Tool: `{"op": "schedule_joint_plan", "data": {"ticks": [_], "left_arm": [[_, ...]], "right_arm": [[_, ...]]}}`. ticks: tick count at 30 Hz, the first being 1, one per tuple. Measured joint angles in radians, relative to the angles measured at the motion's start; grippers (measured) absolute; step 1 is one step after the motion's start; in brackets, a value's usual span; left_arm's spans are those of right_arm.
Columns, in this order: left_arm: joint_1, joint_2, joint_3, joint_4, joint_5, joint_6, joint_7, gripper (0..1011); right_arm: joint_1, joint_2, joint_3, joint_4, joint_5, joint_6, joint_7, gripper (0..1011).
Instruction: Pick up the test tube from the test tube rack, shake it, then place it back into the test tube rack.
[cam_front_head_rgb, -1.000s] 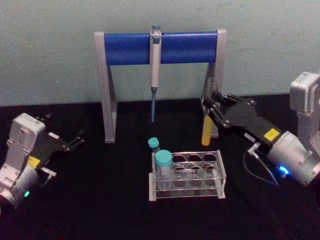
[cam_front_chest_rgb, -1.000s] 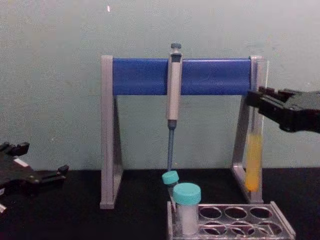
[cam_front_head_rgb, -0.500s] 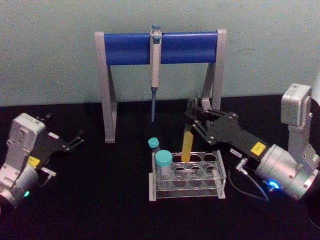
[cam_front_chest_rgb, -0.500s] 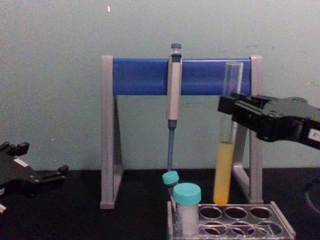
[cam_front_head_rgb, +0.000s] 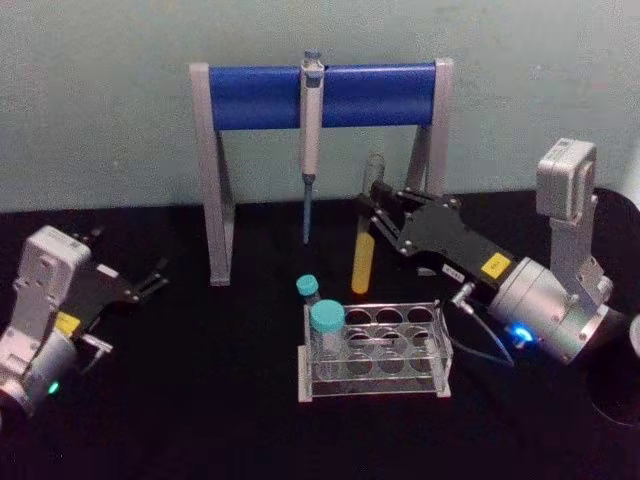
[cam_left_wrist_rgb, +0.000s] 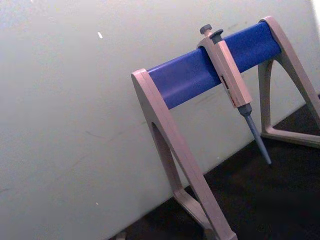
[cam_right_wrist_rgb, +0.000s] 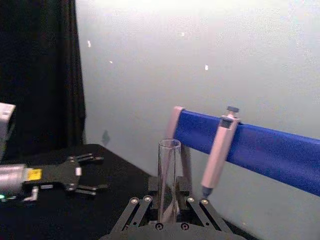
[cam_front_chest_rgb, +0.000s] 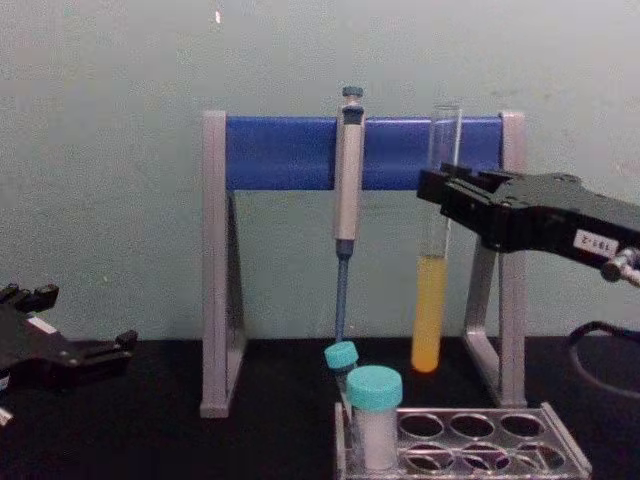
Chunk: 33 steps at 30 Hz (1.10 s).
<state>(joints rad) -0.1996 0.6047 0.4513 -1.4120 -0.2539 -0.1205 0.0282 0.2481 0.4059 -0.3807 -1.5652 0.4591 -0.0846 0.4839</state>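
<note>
From the head we look forward and down on the pipette stand (cam_front_head_rgb: 260, 95), set well back; from the chest we face it level, nearer — both share the test tube rack (cam_front_head_rgb: 400, 376) before it; our left wrist sees the stand close, tilted, from below; our right wrist looks obliquely along its blue bar (cam_right_wrist_rgb: 260, 147).

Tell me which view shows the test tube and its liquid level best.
The chest view: the test tube hangs side-on in the right hand, nearly upright, with its yellow-orange liquid and clear top plain. The head view shows it from above, foreshortened. The right wrist view shows its clear open top rising from the hand.
</note>
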Motion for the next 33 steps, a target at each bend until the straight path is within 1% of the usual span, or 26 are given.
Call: {"op": "schedule_joint_plan", "data": {"ticks": [7, 22, 29, 33], "left_arm": [[0.0, 0.0, 0.0, 0.0, 0.0, 0.0, 0.0, 1001], [0.0, 0.0, 0.0, 0.0, 0.0, 0.0, 0.0, 1001], [0.0, 0.0, 0.0, 0.0, 0.0, 0.0, 0.0, 1001], [0.0, 0.0, 0.0, 0.0, 0.0, 0.0, 0.0, 1001]], "right_arm": [[0.01, -0.003, 0.011, 0.018, -0.01, -0.002, -0.017, 229], [0.005, -0.001, 0.026, 0.018, -0.019, 0.003, -0.027, 228], [-0.011, 0.012, 0.042, 0.001, -0.023, 0.006, -0.037, 229], [-0.037, 0.028, 0.061, -0.025, -0.024, 0.011, -0.048, 228]]}}
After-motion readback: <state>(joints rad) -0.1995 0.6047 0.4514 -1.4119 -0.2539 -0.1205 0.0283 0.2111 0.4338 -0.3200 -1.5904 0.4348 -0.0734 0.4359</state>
